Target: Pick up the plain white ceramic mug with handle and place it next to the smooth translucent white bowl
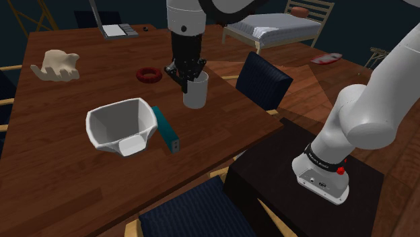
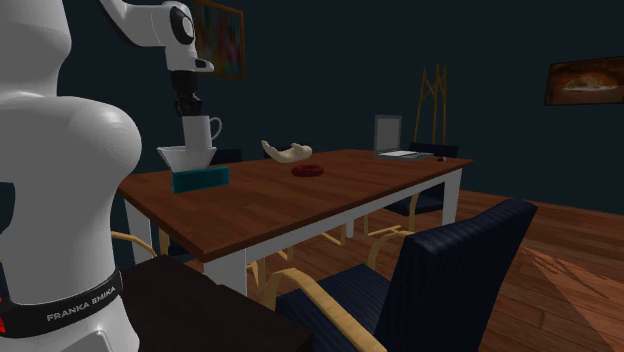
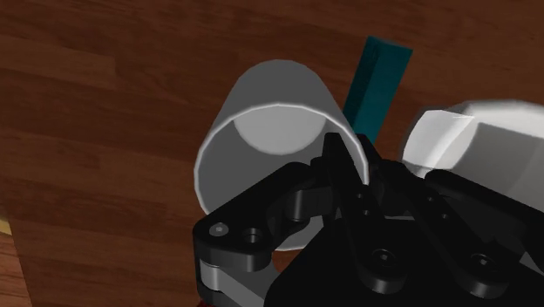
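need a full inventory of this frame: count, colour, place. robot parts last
mug: 1, white, clasped at its rim by the gripper, over the table
bowl: 1, white, on the table, shoulder view's left of the mug
box: 1, teal, flat beside the bowl
ring: 1, red, on the table behind the mug
lumpy object: 1, beige, table's far left in the shoulder view
laptop: 1, grey, table's far end
table: 1, brown top, white legs
chairs: at least three, dark blue, around the table
bed: 1, pale, background
stand: 1, black, shoulder view's lower right
arm: 1, white
gripper: 1, black, shut on the mug
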Controlling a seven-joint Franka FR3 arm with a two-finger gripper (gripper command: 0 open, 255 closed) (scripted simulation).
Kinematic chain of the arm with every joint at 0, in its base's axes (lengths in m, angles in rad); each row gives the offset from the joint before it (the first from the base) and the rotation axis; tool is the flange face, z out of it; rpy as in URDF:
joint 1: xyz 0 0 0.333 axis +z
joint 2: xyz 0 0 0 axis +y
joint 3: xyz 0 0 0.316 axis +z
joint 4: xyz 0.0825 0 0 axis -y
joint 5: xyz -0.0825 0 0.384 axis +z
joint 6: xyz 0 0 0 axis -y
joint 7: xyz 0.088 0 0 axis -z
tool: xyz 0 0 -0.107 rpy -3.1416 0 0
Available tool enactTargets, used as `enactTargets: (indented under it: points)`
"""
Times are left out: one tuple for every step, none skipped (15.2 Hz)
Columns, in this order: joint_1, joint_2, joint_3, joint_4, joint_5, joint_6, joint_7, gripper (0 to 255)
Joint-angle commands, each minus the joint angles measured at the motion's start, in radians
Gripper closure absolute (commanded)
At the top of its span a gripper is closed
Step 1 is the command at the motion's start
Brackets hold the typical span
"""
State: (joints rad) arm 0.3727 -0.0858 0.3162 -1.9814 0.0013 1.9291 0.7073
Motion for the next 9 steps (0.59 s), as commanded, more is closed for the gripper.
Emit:
enactTargets:
  points:
    - [0.001,0.004,0.001,-0.026,-0.002,0.030,0.003,255]
    - [0.001,0.007,0.002,-0.037,-0.002,0.044,0.004,255]
    - [0.001,0.010,0.002,-0.047,-0.003,0.057,0.005,255]
    - [0.001,0.013,0.003,-0.057,-0.004,0.070,0.006,255]
    - [0.002,0.016,0.003,-0.068,-0.006,0.083,0.007,255]
    - [0.002,0.020,0.003,-0.077,-0.007,0.097,0.008,255]
    - [0.002,0.023,0.004,-0.087,-0.008,0.110,0.009,255]
    - [0.002,0.027,0.004,-0.097,-0.010,0.123,0.011,255]
    - [0.002,0.031,0.005,-0.106,-0.011,0.136,0.012,255]
